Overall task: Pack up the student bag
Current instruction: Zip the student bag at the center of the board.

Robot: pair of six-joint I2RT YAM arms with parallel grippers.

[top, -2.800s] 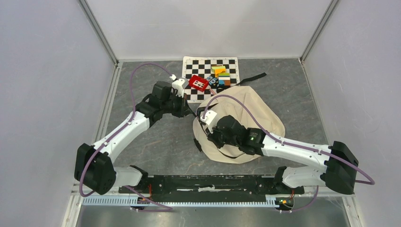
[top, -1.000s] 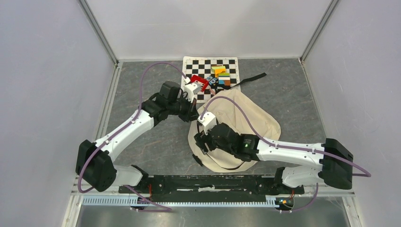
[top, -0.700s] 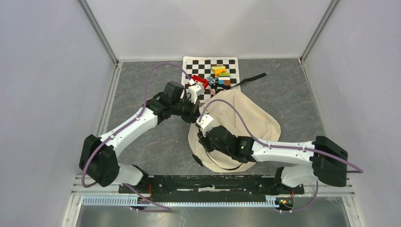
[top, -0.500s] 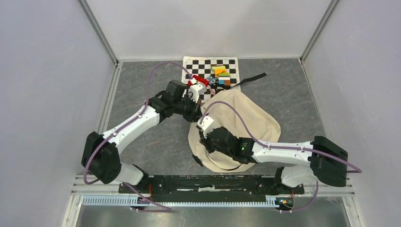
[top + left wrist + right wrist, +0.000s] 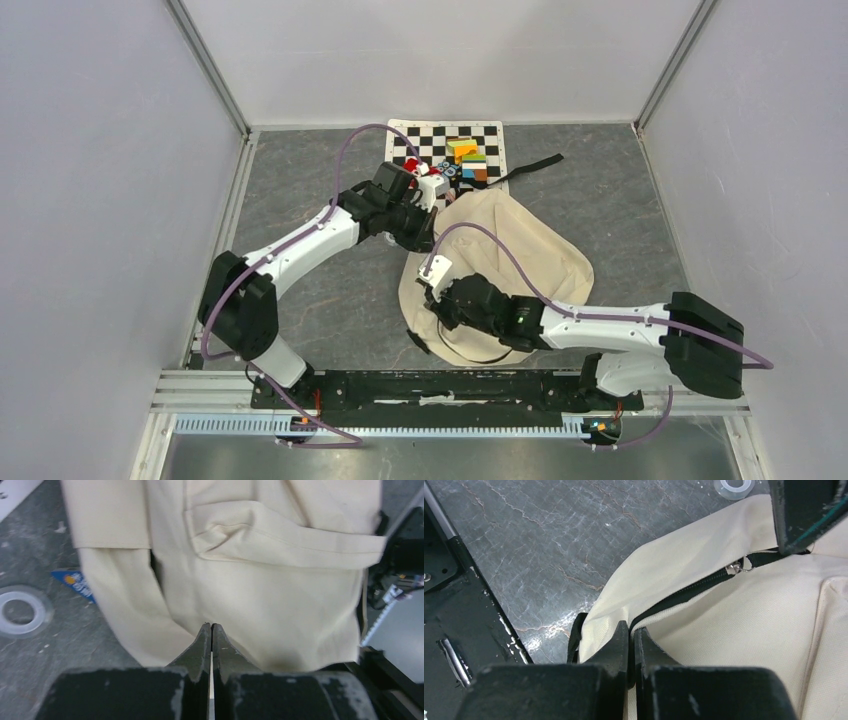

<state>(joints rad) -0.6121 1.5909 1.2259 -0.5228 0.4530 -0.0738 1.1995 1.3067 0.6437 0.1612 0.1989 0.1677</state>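
The student bag (image 5: 530,250), cream fabric with black trim, lies flat in the middle of the table. My right gripper (image 5: 435,300) is at its near left edge. In the right wrist view the jaws (image 5: 631,626) are shut on that edge of the bag (image 5: 734,625), where the black zipper band runs in between the tips. A metal zip pull (image 5: 736,568) sits further along the band. My left gripper (image 5: 428,235) is over the bag's far left corner. In the left wrist view it (image 5: 210,626) is shut, tips against the cream fabric (image 5: 260,590), nothing seen between them.
A checkerboard mat (image 5: 440,135) lies behind the bag with coloured blocks (image 5: 467,160) and a red item (image 5: 428,170) partly hidden by the left arm. A black strap (image 5: 535,165) trails to the right. A clear tape ring (image 5: 20,612) and a blue item (image 5: 75,582) lie beside the bag.
The right gripper has closed on the bag's zippered edge. The left arm has shifted a little to the right and toward the near side, over the bag's corner, staying shut.
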